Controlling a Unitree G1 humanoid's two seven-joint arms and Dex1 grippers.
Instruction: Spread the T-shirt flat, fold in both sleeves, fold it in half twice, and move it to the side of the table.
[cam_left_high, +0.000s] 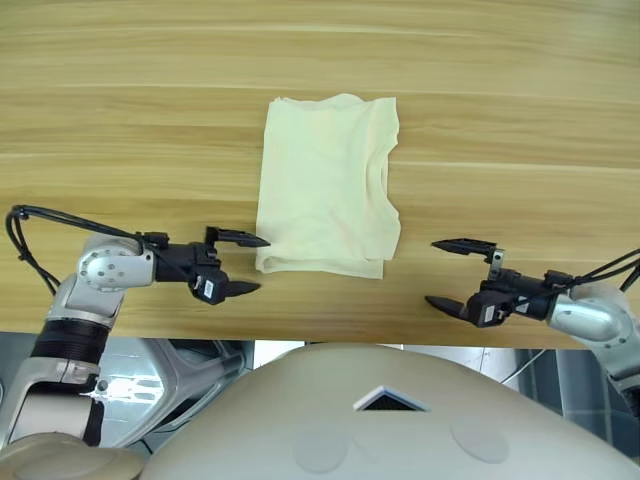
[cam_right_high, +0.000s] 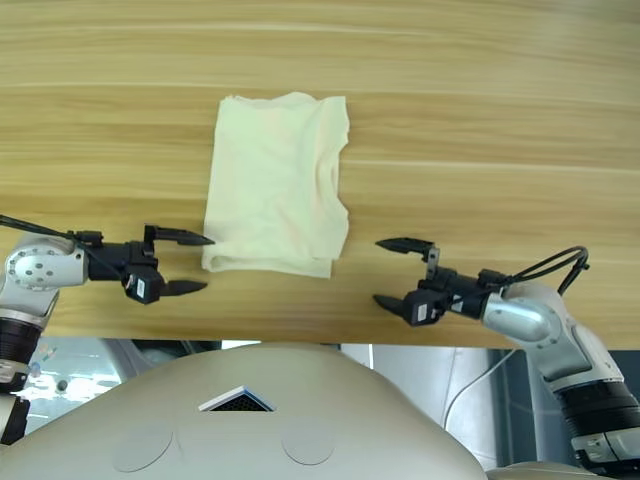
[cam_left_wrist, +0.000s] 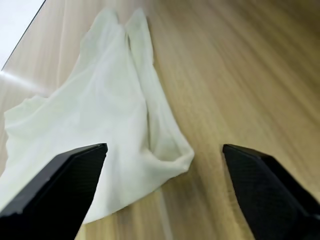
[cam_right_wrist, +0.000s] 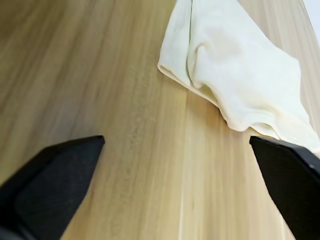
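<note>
T-shirt (cam_left_high: 328, 185) folded flat, left gripper (cam_left_high: 264, 264) spread just beside it, right gripper (cam_left_high: 430, 272) spread, near.

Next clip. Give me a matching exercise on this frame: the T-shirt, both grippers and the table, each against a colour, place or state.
1. T-shirt
2. left gripper
3. right gripper
4. table

A. open, over bare tabletop, clear of the T-shirt
B. light wood grain
C. pale yellow, folded
D. open, at the T-shirt's near corner

Pairs: 1-C, 2-D, 3-A, 4-B.
</note>
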